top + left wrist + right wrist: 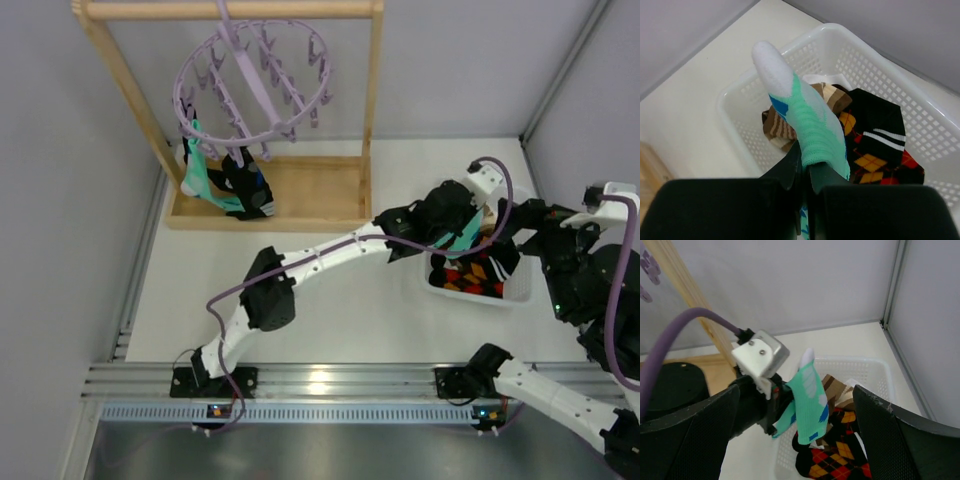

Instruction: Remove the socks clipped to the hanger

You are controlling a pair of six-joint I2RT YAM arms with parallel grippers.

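Observation:
My left gripper [806, 167] is shut on a teal sock [805, 115] with white and blue marks, holding it above a white basket [840, 30]. In the basket lie a brown striped sock [782, 127] and a black argyle sock [875, 145]. My right gripper [796, 390] stands wide open just right of the basket, nothing between its fingers, facing the held sock [810, 400]. Far left, the lilac hanger [250, 85] hangs from the wooden rack. A teal sock [200, 175] and a black sock [250, 185] hang clipped beneath it.
The wooden rack frame [365, 120] and its base tray [310, 195] stand at the back left. The basket [470, 297] sits at the right, between both arms. Grey walls close in the table behind and to the right.

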